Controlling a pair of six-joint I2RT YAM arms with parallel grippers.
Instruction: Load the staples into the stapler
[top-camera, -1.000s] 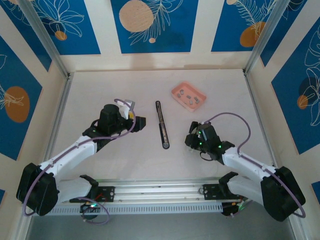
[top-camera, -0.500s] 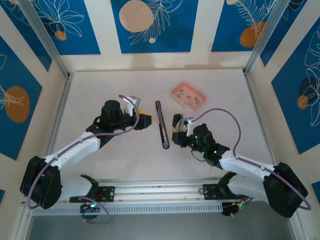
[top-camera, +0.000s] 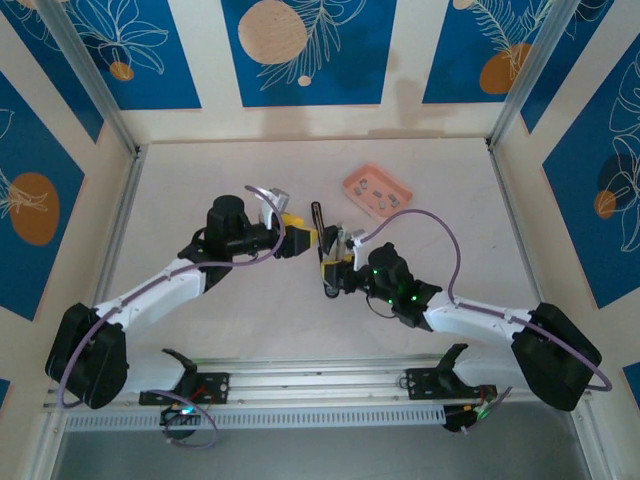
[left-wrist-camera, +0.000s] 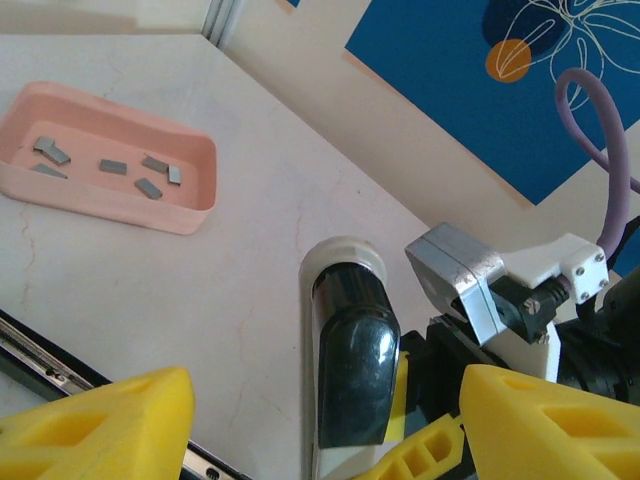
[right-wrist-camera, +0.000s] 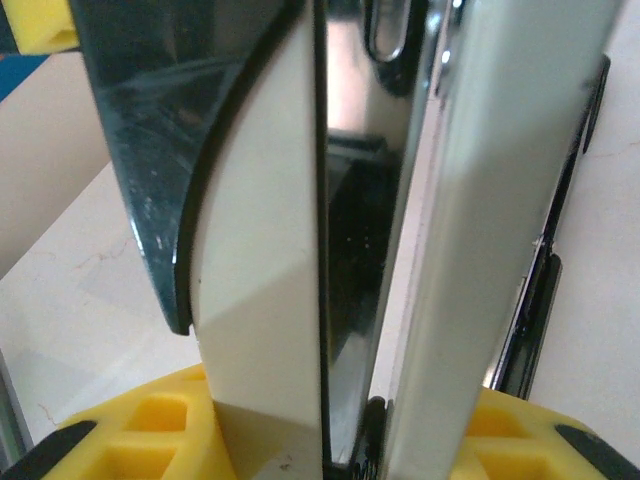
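Seeing shallow pink rectangular tray (left-wrist-camera: 190, 200) upper left on pale marble bench (left-wrist-camera: 250, 290), tiny silvery-grey metal staples (left-wrist-camera: 148, 186) loose inside. Glossy black stapler (left-wrist-camera: 352, 350) end, pale-rimmed, sitting between wide-apart yellow fingertips (left-wrist-camera: 100, 420) of left pincer (left-wrist-camera: 325, 430).

Tray (left-wrist-camera: 110, 205): pink. Staples (left-wrist-camera: 113, 167) in tray: grey. Stapler (top-camera: 317, 212) in right gripper: black, apparently cream-edged. Table (top-camera: 200, 170): off-white, faint veins. Walls (top-camera: 340, 60) beyond tray: blue panels, white leaf lines, orange discs. Left fingers (left-wrist-camera: 110, 420): yellow.

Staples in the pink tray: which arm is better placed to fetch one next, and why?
Probably left. The left gripper is open and empty, with the staples in the pink tray in its wrist view; the right gripper is shut on the stapler.
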